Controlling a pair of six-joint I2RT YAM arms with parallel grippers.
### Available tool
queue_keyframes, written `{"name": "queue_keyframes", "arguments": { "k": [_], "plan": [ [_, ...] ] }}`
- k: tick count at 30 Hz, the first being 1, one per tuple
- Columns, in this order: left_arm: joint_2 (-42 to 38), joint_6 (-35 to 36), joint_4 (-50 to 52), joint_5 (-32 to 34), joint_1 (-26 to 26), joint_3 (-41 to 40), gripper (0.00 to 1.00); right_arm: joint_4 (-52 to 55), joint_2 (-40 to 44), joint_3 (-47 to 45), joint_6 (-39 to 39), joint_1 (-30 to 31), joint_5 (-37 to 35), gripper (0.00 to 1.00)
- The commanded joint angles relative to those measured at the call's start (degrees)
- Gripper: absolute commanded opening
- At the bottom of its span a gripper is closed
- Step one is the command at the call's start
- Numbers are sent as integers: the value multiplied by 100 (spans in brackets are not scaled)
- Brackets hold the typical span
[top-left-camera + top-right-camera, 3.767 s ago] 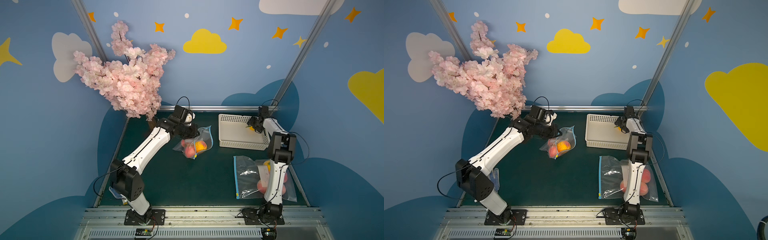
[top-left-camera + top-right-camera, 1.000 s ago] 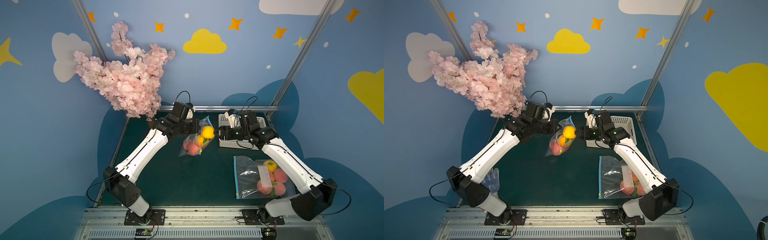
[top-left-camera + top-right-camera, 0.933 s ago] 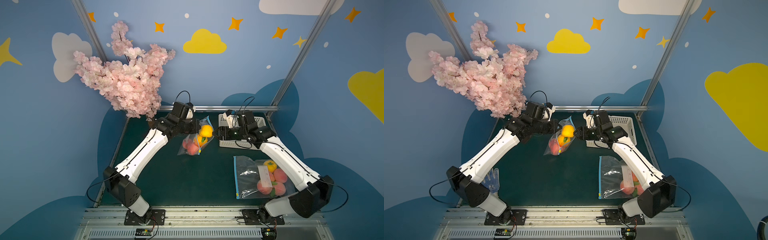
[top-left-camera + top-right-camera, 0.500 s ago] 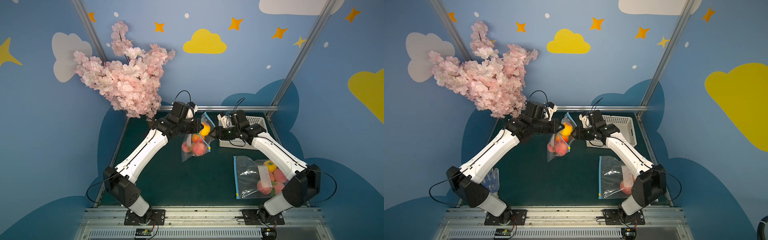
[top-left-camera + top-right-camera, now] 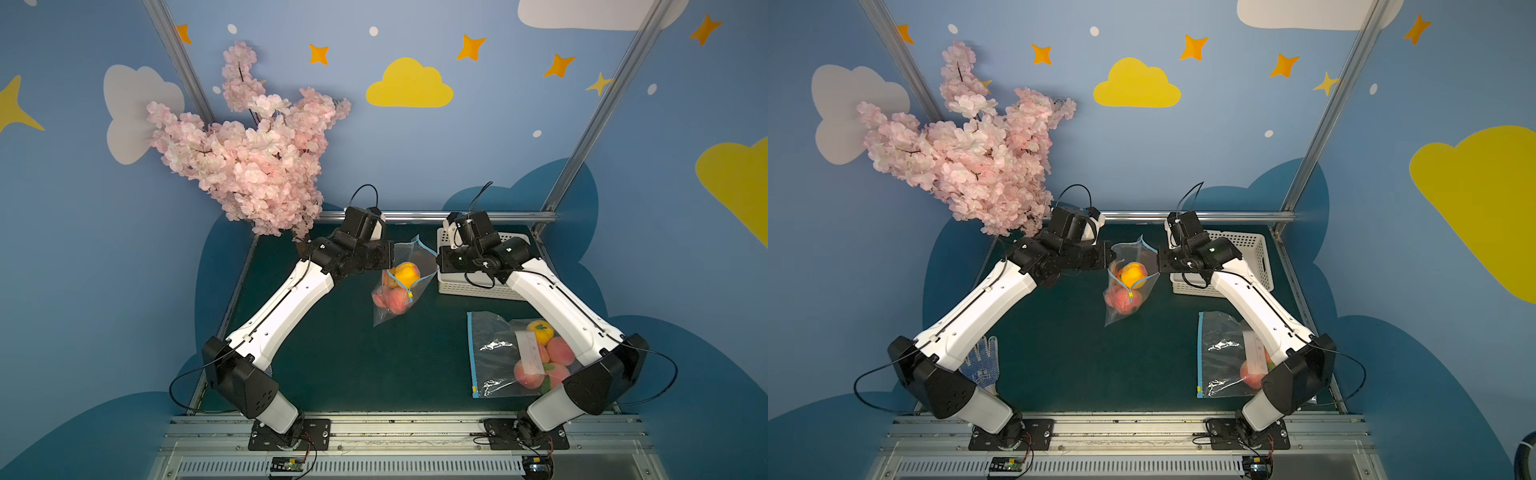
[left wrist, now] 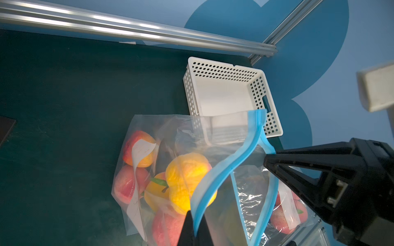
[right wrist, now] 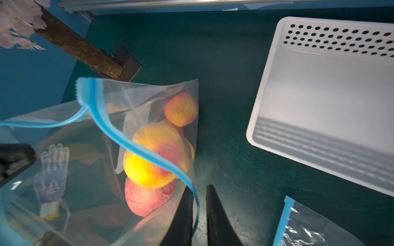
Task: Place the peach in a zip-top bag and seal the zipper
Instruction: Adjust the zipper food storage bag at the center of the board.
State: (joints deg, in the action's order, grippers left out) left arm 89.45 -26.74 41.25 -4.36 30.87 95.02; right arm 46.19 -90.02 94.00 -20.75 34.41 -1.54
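- The zip-top bag [image 5: 395, 291] hangs above the mat [image 5: 353, 353] between both arms, its mouth open. The yellow peach [image 5: 406, 272] sits on top of the other fruit [image 5: 392, 299] inside.
- The film looks thin, slack and slippery, and the fruit weighs it down, so the stiffer blue zipper strip [image 6: 226, 170] is the best hold.
- The left gripper [image 6: 196, 215] is clamped on that strip partway along one side of the mouth.
- The right gripper [image 7: 199, 189] straddles the strip partway along the other side, jaws a narrow gap apart. Whether they pinch it, I cannot tell.
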Motion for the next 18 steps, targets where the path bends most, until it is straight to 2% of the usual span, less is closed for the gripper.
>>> {"name": "queue_keyframes", "arguments": {
  "k": [1,5,7,8,11,12,15,18],
  "plan": [
    [-200,222,91,44,-7,177,3,163,263,207,159,146,-108,8],
    [-156,245,-63,-380,-11,235,3,-37,300,216,177,162,605,6],
    [-155,268,-90,-472,-11,283,3,-179,379,201,196,156,967,13],
    [-153,293,-91,-506,-11,327,3,-249,438,202,220,130,1159,20],
    [-167,436,-173,-742,-20,457,3,-397,666,229,298,-35,1534,55],
    [-177,511,-206,-838,-20,493,3,-422,725,233,346,-105,1617,61],
    [-220,862,-331,-1301,-20,535,3,-545,967,135,669,-403,1663,74],
    [-254,1465,-339,-1445,-76,469,3,-649,1184,-4,1068,-823,1968,79]
  ]
}}
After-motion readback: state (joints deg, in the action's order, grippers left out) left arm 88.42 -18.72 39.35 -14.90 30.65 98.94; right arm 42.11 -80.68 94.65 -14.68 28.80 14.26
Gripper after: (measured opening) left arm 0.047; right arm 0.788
